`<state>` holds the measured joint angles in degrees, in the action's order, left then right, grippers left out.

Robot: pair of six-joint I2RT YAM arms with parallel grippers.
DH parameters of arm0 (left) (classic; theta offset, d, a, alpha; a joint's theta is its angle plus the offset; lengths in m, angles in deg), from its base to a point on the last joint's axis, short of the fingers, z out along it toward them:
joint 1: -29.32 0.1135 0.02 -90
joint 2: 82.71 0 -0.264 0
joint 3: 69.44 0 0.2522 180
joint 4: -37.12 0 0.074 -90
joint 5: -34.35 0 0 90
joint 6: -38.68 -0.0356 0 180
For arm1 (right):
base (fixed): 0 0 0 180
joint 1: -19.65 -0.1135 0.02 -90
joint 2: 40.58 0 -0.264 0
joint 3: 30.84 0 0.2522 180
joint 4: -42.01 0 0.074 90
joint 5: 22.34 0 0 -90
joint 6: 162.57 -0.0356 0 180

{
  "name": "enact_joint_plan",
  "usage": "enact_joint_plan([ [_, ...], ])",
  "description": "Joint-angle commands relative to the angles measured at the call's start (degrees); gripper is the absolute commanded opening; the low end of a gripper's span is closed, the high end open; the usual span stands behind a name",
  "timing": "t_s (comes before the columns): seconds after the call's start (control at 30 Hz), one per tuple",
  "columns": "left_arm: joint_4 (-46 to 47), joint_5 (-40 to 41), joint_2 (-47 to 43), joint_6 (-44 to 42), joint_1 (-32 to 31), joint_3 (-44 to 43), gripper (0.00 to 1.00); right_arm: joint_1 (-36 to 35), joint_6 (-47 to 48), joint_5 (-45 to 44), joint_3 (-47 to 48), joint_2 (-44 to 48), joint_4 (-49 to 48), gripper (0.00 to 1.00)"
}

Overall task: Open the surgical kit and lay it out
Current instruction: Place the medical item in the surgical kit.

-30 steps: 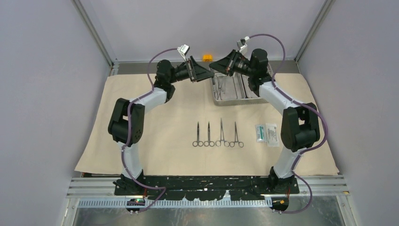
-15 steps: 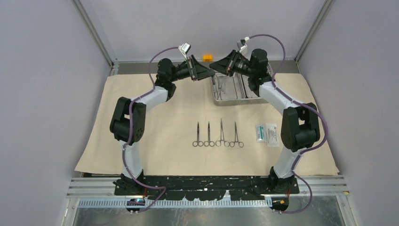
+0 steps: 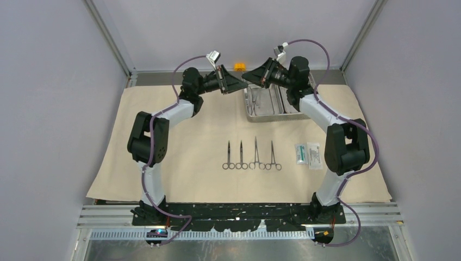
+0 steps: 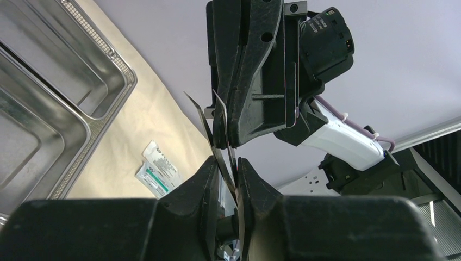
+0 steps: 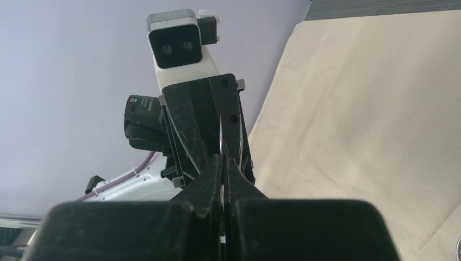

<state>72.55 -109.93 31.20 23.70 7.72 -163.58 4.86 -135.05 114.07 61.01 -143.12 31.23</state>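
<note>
The beige cloth (image 3: 190, 136) lies spread over the table, with the steel tray (image 3: 272, 116) at its back. Several ring-handled clamps (image 3: 251, 157) lie in a row at the centre, and two white/teal packets (image 3: 307, 154) lie to their right. Both grippers meet tip to tip in the air left of the tray. My right gripper (image 5: 224, 160) is shut on one end of the thin steel tweezers (image 4: 204, 128). My left gripper (image 4: 228, 166) has its jaws closed narrowly round the other end, where the two legs stand slightly apart. The same packets (image 4: 160, 174) show below.
A small orange block (image 3: 239, 66) sits on the bare table behind the cloth, just past the grippers. The tray's rim (image 4: 103, 125) is close beside and below the left gripper. Grey walls enclose the left, right and back.
The left jaws have narrowed round the tweezers and the left arm has shifted slightly. The right arm and its grip have not moved.
</note>
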Motion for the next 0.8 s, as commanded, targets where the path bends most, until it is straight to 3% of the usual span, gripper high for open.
enact_joint_plan([
  [0.0, 1.59, -0.93, -0.78, -1.62, 0.45, -2.17, 0.1, -0.31, 2.02, -0.31, 0.96, 3.23, 0.67, 0.08],
  [0.3, -1.48, -1.21, -2.97, -5.44, 0.6, 0.5, 0.0, -0.22, 6.89, 1.48, 4.46, 3.23, 4.6, 0.2],
  [0.77, -3.94, -4.1, -6.11, -10.38, 0.6, 4.89, 0.0, -0.13, 19.98, 0.44, 8.76, 3.83, 16.99, 0.3],
])
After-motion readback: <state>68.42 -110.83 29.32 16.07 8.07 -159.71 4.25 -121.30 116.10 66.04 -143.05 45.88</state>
